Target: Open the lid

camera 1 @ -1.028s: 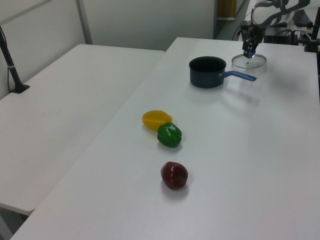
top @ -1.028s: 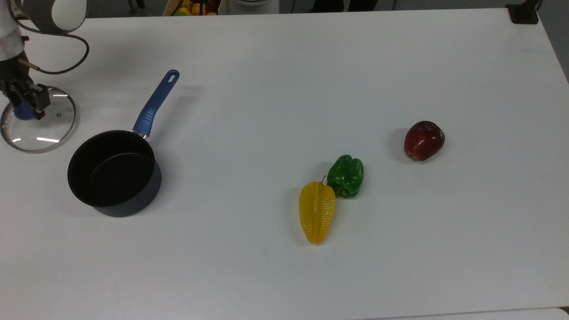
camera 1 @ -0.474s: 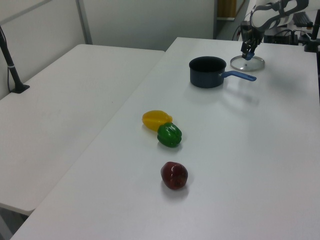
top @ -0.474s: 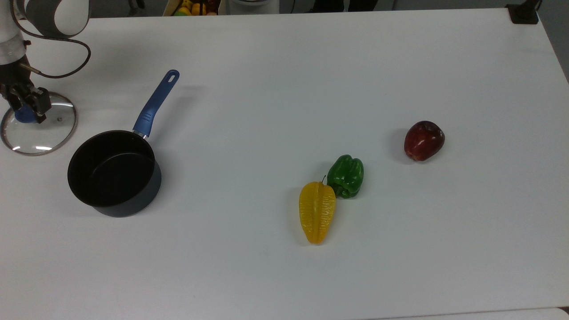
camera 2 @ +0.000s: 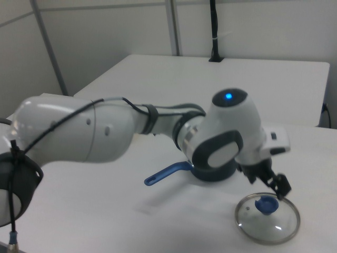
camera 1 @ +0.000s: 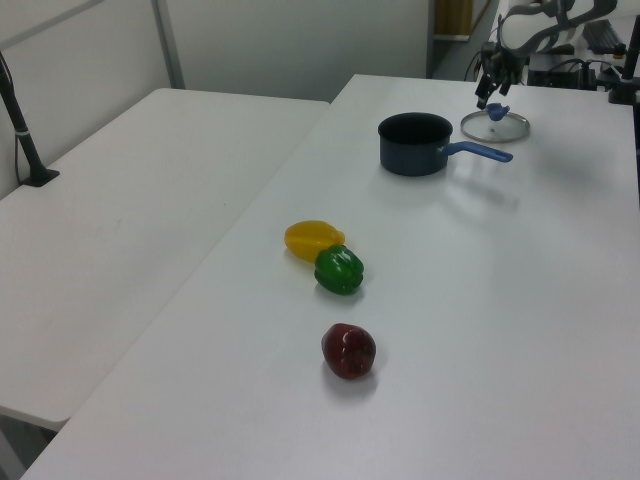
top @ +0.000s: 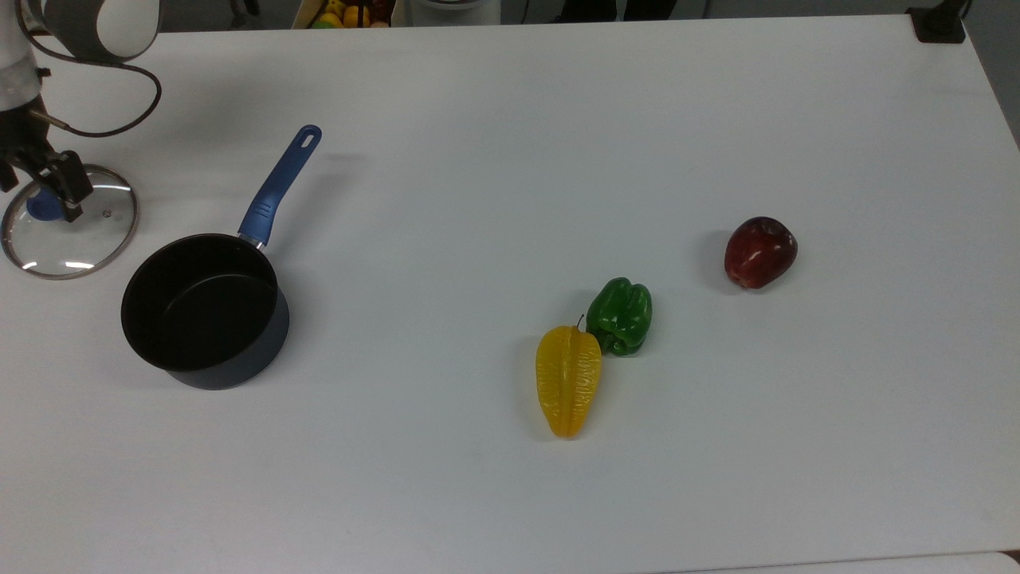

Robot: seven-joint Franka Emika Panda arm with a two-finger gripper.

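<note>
Resting flat on the white table [top: 510,159], the lid [top: 70,243] lay just beside the open saucepan [top: 203,311], at the top view's left. Its clear glass and metal rim looked rigid, smooth and breakable; the blue knob [camera 2: 265,204] offered the surest hold. The gripper [camera 2: 277,185] hovered above it, spread apart, holding nothing.

In the top view, the lid [top: 70,221] lies flat on the desk [top: 510,494] directly under the claw [top: 38,185]; the saucepan [top: 205,309] sits to the claw's lower right.
</note>
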